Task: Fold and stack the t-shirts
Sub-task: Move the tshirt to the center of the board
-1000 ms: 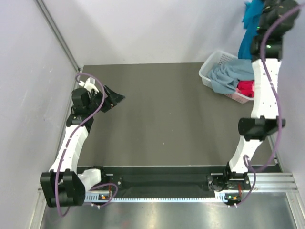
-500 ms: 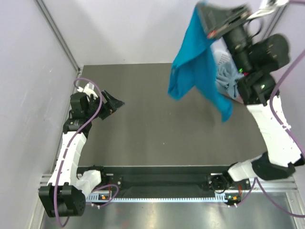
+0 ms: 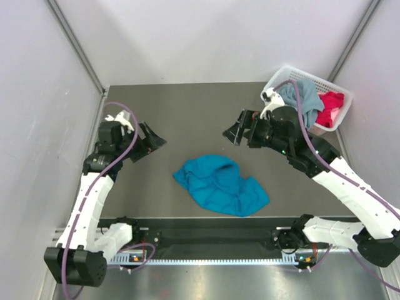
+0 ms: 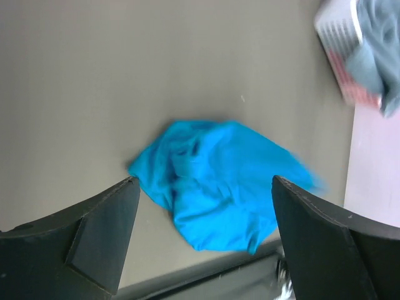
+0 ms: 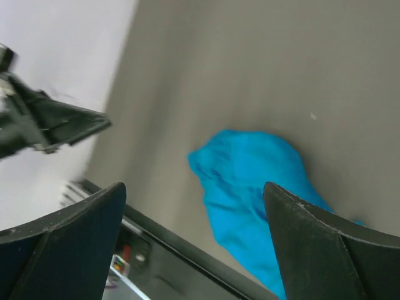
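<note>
A bright teal-blue t-shirt (image 3: 220,185) lies crumpled on the dark table, near its front middle. It also shows in the left wrist view as the teal t-shirt (image 4: 219,175) and in the right wrist view as the teal t-shirt (image 5: 256,181). My right gripper (image 3: 232,134) hangs open above and behind it, holding nothing. My left gripper (image 3: 156,144) is open to the shirt's left, apart from it. A grey-blue t-shirt (image 3: 303,94) and a red-pink t-shirt (image 3: 331,103) lie bunched in the basket.
The white lattice basket (image 3: 340,92) stands at the back right corner, beside the right wall. Pale walls close in the left, back and right sides. A black rail (image 3: 206,234) with the arm bases runs along the table's front edge.
My right arm swung the teal shirt down from above the basket to the middle of the table and let it go. The shirt now lies on the table. The left gripper opened slightly wider.
</note>
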Controlling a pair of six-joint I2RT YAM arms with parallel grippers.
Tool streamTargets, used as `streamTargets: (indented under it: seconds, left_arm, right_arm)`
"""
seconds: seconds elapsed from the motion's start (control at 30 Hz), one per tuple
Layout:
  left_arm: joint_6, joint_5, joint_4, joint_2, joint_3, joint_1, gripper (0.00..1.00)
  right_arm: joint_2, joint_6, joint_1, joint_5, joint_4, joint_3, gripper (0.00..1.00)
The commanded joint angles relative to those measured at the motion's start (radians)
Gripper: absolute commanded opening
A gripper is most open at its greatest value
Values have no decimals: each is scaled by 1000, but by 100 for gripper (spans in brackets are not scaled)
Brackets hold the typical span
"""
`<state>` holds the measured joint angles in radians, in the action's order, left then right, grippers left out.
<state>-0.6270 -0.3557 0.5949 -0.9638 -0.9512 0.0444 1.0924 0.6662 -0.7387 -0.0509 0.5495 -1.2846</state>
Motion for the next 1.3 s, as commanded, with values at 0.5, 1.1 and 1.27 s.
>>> streamTargets:
  seconds: [0.5,1.1,1.27]
  left_arm:
    - [-66,202,-21,-233,48,428,90]
    - [-5,-161,-162,-415,132,65,54]
    - [16,-155,-127,-378,164,-3,53]
  right_arm:
    - [145,-164,-14,123,-152,345,71]
    - [721,-617,-231,-98,30,-110,55]
    - [733,-637,-255,-69,35,-93,59]
